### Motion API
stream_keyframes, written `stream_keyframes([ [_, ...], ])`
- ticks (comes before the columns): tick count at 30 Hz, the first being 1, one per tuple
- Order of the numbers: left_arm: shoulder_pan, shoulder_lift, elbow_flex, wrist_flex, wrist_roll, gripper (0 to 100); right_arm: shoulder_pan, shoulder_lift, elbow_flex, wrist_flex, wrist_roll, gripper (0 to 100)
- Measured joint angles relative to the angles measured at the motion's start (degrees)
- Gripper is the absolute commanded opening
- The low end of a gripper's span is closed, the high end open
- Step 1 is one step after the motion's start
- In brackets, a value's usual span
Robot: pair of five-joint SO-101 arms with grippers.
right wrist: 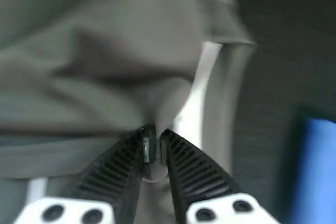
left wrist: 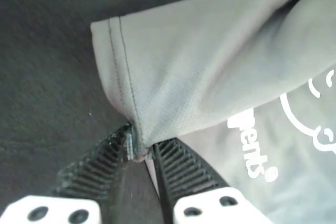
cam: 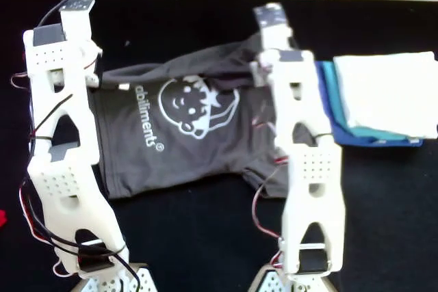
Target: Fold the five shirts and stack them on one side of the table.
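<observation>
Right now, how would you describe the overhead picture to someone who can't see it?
The white left arm and right arm extend over a black table, left gripper and right gripper each shut on an edge of a grey shirt with a white cartoon print. Beside the right arm lies a stack of folded shirts, white on teal on blue.

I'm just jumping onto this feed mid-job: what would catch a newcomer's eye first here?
The grey shirt with its white cartoon print stands out first, spread in the middle of the black table. The left gripper and the right gripper are each shut on a bit of its cloth. Beside the right arm lies a stack of folded shirts, white on top of teal and blue.
</observation>
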Motion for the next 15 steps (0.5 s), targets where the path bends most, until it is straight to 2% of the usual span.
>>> stream_keyframes([
  [6,0.0,0.0,0.0,3.8,0.0,1,4.8,0.2,-3.3,2.1,0.0,0.5],
  [15,0.7,0.0,0.0,14.9,0.0,1,6.0,-0.1,-21.4,21.9,0.0,0.5],
])
